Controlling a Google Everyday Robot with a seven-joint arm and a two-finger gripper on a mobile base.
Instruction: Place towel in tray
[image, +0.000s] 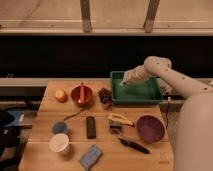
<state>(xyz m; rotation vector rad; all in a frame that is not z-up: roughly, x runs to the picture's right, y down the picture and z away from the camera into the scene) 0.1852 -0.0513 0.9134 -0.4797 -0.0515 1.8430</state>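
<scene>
A blue-grey folded cloth that looks like the towel (91, 156) lies flat at the front of the wooden table (102, 145). The green tray (136, 91) stands at the back right of the table. My gripper (123, 81) hangs over the tray's left part, pointing down on the end of the white arm (165, 75) that reaches in from the right. It is far from the cloth. I cannot tell whether it holds anything.
Also on the table are an orange (60, 95), a red bowl with a utensil (82, 94), a dark cluster (105, 95), a black remote (90, 126), a banana (120, 119), a purple bowl (150, 128), a dark knife (133, 145), a white cup (60, 143) and a blue lid (60, 127).
</scene>
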